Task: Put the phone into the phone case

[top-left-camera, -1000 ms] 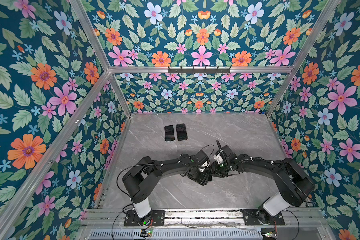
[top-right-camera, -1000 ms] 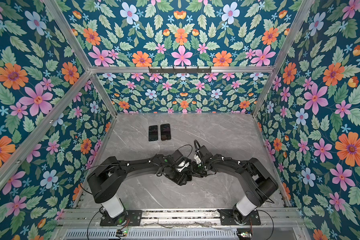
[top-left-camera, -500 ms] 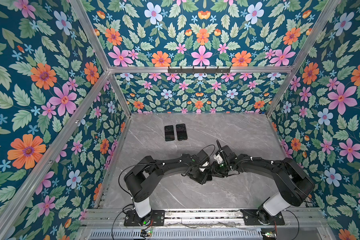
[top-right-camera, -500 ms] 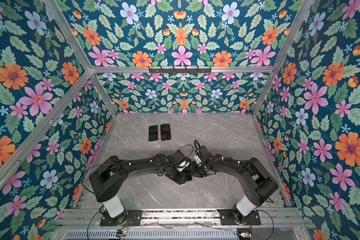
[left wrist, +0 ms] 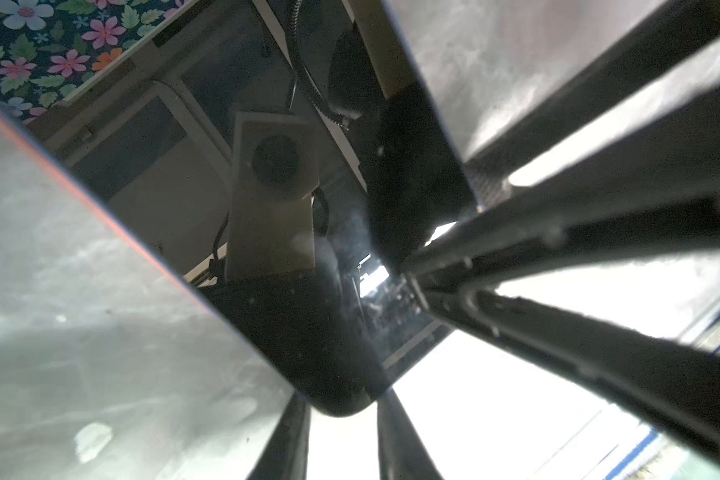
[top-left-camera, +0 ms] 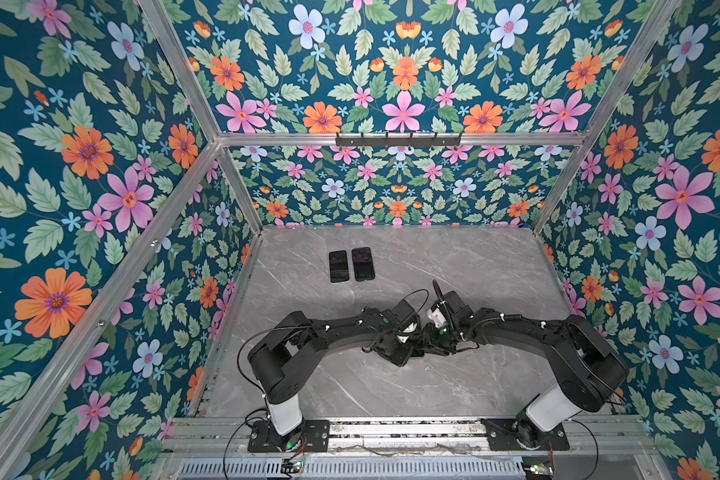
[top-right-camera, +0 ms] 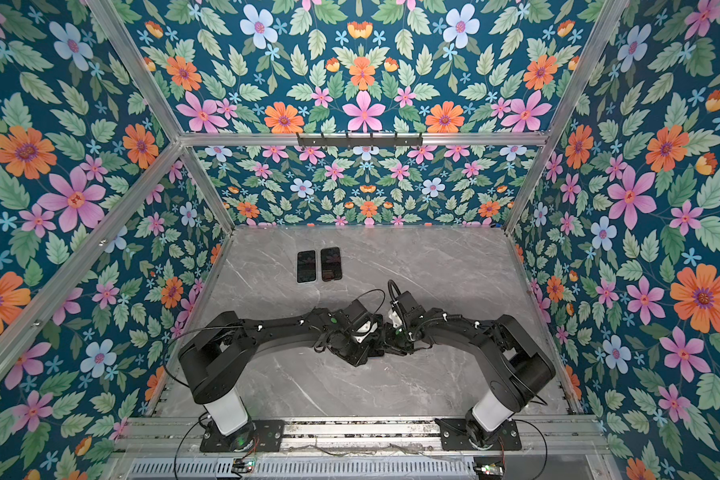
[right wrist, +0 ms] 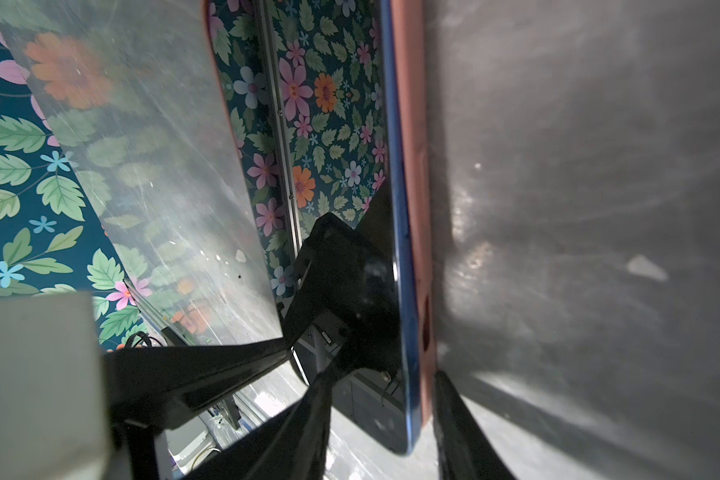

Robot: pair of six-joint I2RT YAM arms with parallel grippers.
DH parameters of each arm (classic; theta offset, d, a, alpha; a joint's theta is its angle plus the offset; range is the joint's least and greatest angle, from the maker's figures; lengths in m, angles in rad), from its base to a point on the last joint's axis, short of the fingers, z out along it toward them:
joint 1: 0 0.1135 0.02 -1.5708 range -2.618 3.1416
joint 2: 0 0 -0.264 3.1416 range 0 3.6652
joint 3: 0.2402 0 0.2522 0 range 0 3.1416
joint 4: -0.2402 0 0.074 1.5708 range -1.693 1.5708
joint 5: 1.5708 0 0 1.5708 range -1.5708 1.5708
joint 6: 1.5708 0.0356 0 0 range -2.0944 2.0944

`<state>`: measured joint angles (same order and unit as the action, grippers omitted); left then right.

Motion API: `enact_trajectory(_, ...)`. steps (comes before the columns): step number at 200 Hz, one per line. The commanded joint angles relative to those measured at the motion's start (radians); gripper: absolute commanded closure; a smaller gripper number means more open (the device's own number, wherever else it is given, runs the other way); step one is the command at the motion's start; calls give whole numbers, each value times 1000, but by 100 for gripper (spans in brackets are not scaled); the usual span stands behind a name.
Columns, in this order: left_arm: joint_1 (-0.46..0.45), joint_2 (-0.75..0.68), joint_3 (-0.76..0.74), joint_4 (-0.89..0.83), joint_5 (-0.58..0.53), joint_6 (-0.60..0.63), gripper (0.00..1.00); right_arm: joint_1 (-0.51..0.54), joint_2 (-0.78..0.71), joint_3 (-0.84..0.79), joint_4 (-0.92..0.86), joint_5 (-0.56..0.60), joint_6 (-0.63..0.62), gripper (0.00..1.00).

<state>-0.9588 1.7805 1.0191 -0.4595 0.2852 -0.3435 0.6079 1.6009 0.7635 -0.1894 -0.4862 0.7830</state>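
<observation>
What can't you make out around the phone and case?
- Left wrist view: whether the left gripper grips the phone; frame edge cuts its fingers.
- Right wrist view: whether the phone sits fully in the case; its far end leaves frame.
- Both top views: phone hidden under the arms.
- Two back phones: too small to tell if cased.

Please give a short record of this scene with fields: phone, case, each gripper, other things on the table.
phone: blue-edged, between both grippers
case: pink, along the phone's edge; seating unclear
right gripper: part open, phone's edge between its fingers
left gripper: fingers flank a phone corner; grip unclear
back phones: two, flat, side by side on table
</observation>
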Motion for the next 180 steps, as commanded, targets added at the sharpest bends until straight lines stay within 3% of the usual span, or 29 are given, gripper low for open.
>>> enact_trajectory(1, -1, 18, -20, -51, -36, -10, 76, 1, -1, -2, 7, -5, 7, 59)
enact_trajectory(28, -1, 7, -31, -38, -27, -22, 83, 1, -7, -3, 5, -3, 6, 60)
enact_trajectory(83, 27, -63, -82, 28, 19, -122, 85, 1, -25, -4, -5, 9, 2, 60)
enact_trajectory(133, 70, -166, -154, 107, 69, -262, 75, 1, -40, -7, -10, 17, 3, 59)
enact_trajectory(180, 72, -197, -157, 152, 100, -335, 60, 1, -39, -7, 2, 15, 10, 59)
